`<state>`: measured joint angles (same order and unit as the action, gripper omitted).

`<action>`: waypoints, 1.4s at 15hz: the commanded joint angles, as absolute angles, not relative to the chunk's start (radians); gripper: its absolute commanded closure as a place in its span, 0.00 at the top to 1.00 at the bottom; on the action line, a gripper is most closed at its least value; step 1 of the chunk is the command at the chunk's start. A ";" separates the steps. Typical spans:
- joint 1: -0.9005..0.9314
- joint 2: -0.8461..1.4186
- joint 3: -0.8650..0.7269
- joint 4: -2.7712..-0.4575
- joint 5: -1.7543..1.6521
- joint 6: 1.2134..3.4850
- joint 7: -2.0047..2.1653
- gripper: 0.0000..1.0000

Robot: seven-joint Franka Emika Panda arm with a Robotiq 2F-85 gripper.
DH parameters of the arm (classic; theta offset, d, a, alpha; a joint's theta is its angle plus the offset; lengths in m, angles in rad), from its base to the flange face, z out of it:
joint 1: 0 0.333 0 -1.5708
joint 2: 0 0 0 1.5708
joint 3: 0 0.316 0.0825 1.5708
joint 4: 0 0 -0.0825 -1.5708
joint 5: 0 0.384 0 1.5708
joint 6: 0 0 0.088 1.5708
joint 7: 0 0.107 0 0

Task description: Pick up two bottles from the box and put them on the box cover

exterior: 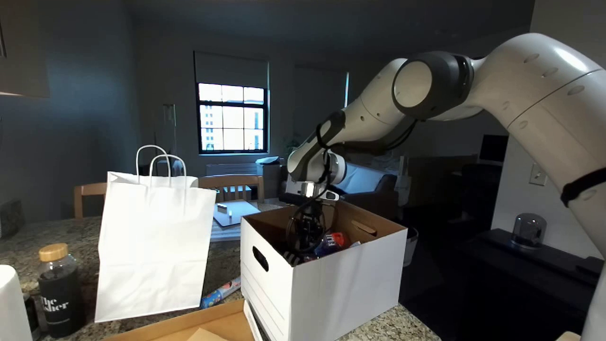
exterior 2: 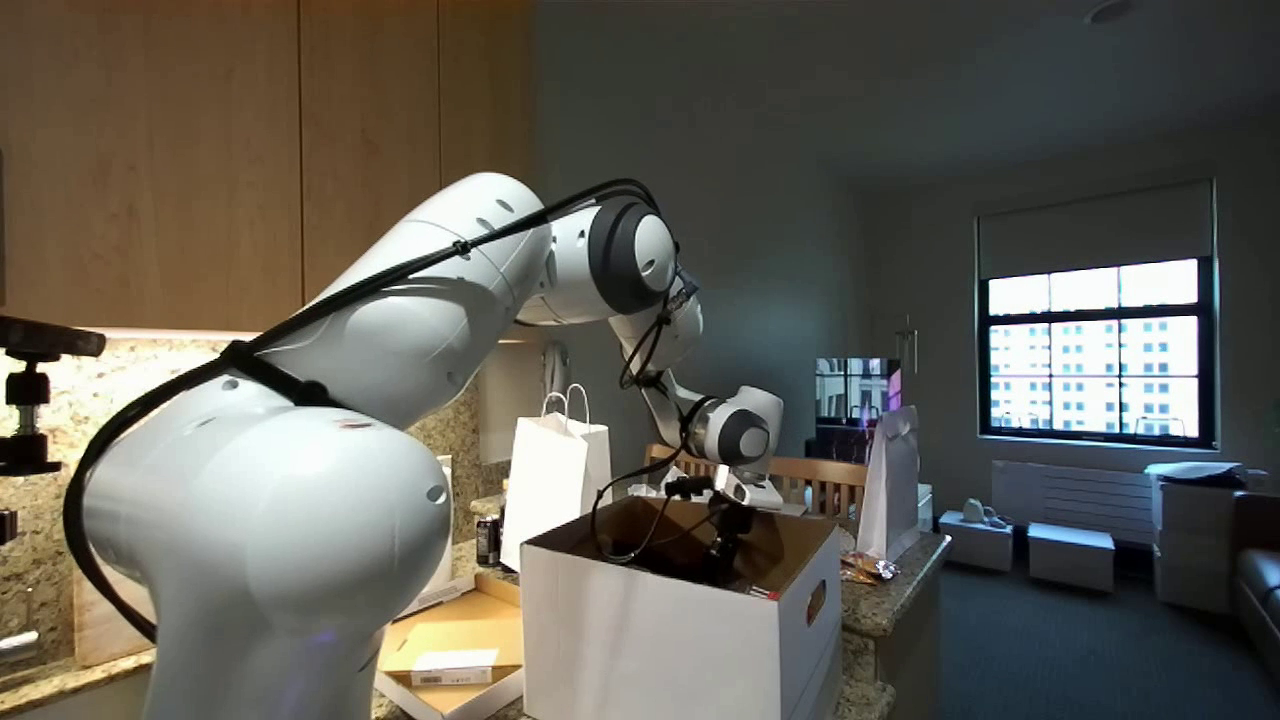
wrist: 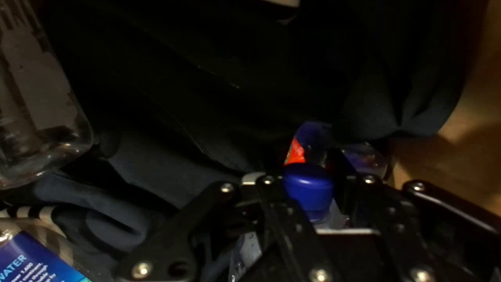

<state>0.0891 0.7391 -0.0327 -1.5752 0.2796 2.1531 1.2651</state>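
Gripper [wrist: 309, 180], wrist view: narrow, pinched on a blue-capped bottle [wrist: 310, 186], dark fabric [wrist: 219, 98] beyond it! In an exterior view it's down inside the white box [exterior: 350, 279], granite counter [exterior: 393, 327] beneath, box cover [exterior: 222, 318] lower, outside. In an exterior view, bright window [exterior 2: 1093, 345] far past it, floor [exterior 2: 1040, 640] below.
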 commanded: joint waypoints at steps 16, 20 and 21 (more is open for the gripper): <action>0.037 0.543 0.076 -1.656 0.416 1.897 0.792 0.16; 0.054 0.569 0.059 -1.520 0.380 1.725 0.769 0.16; 0.063 0.579 0.057 -1.485 0.367 1.695 0.765 0.16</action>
<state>0.0489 0.5699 0.0653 -1.5634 0.3941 1.7955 0.8007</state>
